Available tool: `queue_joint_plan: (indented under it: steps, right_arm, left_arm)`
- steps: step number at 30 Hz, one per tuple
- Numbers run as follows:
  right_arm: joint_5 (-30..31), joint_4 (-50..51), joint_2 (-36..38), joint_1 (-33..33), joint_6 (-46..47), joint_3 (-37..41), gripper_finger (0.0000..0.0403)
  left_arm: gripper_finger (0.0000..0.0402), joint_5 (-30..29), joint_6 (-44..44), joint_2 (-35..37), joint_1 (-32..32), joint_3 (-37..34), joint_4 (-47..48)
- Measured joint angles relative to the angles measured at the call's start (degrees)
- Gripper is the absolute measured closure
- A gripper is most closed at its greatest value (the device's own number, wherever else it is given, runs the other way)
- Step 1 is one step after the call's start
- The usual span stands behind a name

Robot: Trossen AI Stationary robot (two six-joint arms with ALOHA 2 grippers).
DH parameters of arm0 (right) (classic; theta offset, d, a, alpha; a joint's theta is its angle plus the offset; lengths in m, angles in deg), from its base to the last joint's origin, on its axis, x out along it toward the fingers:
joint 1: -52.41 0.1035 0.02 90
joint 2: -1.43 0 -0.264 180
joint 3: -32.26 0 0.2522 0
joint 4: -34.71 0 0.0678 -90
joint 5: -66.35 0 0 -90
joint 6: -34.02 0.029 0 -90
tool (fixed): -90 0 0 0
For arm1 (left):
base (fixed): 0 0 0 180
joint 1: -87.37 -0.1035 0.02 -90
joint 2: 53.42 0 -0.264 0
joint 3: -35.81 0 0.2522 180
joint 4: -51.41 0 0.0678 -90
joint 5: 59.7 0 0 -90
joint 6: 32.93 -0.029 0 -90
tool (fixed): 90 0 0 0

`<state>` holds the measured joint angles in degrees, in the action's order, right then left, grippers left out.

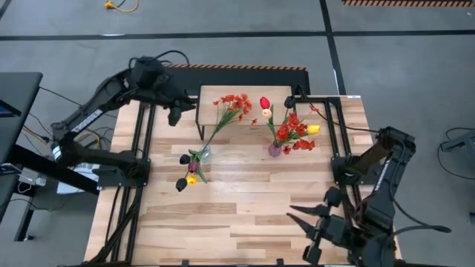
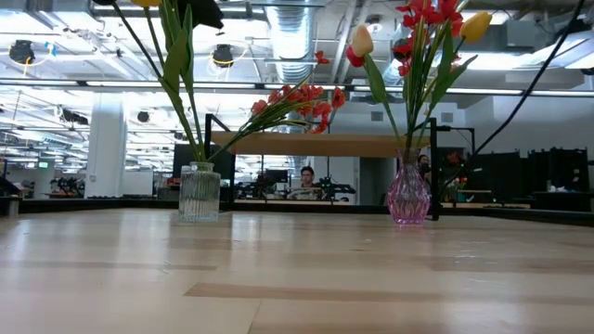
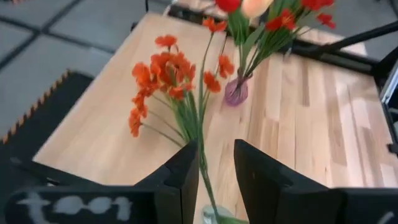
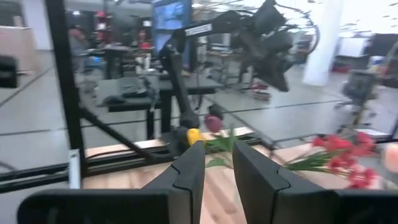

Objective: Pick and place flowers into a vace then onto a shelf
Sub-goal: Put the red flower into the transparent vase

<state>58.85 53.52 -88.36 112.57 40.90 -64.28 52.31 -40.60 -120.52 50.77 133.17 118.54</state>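
A clear ribbed vase (image 1: 202,153) (image 2: 200,192) stands on the table. It holds an orange-red spray (image 1: 234,104) (image 3: 168,68) that leans over the shelf (image 1: 245,93) (image 2: 316,144), and maroon and yellow tulips (image 1: 187,172) (image 4: 202,129) that lean toward the near left. A pink vase (image 1: 274,150) (image 2: 408,195) holds red, yellow and cream flowers (image 1: 293,130). My left gripper (image 1: 178,113) (image 3: 216,168) hovers open at the shelf's left end, high above the table. My right gripper (image 1: 300,222) (image 4: 217,168) is open at the near right.
Black frame rails (image 1: 145,148) run along the table's left and right sides. The table's near half (image 1: 223,222) is bare wood. In the low view a person (image 2: 306,181) sits in the room beyond the table.
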Motion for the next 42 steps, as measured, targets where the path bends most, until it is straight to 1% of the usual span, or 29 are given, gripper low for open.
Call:
queue_joint_plan:
  steps: [3, 5, 8, 13, 17, 22, 29, 33, 36, 42]
  right_arm:
    - [3.1, 0.7, 0.4, 0.6, 0.0, 0.0, 0.0326]
    - [3.6, 0.8, 0.4, 0.5, -0.7, 0.0, 0.0326]
    - [3.7, 0.9, 0.4, 0.5, -0.9, 0.0, 0.0326]
    - [4.4, 1.0, 0.4, 0.5, -0.9, 0.0, 0.0326]
    - [5.0, 1.0, 0.4, 0.5, -0.9, 0.0, 0.0326]
    - [5.0, 1.0, 0.4, 0.5, -0.8, 0.0, 0.0326]
    - [5.1, 1.0, 0.4, 0.5, -0.3, 0.0, 0.0326]
    - [5.0, 1.0, 0.4, 0.5, 0.0, 0.0, 0.0326]
    - [5.0, 1.0, 0.4, 0.5, 0.2, 0.0, 0.0326]
    - [4.9, 1.0, 0.4, 0.5, 0.2, 0.0, 0.0326]
  left_arm:
    - [0.0312, -0.4, 1.5, -4.5, 1.6, 4.0, 3.9]
    - [0.0312, -0.4, 2.9, -6.8, 2.9, 5.4, 5.0]
    - [0.0312, -1.0, 4.9, -9.6, 5.2, 6.2, 5.4]
    - [0.0312, -3.7, 7.2, -13.6, 9.3, 6.5, 4.4]
    - [0.0312, -6.8, 7.5, -15.8, 11.8, 6.6, 2.5]
    - [0.0312, -13.0, 6.8, -17.5, 13.1, 6.6, 2.2]
    - [0.0309, -13.8, 5.6, -17.4, 13.1, 6.6, 3.2]
    - [0.0287, -14.0, 5.0, -18.0, 13.2, 6.6, 3.8]
    - [0.0260, -14.9, 5.0, -18.8, 13.4, 6.5, 4.6]
    - [0.0202, -16.1, 5.8, -21.3, 14.3, 6.6, 2.5]
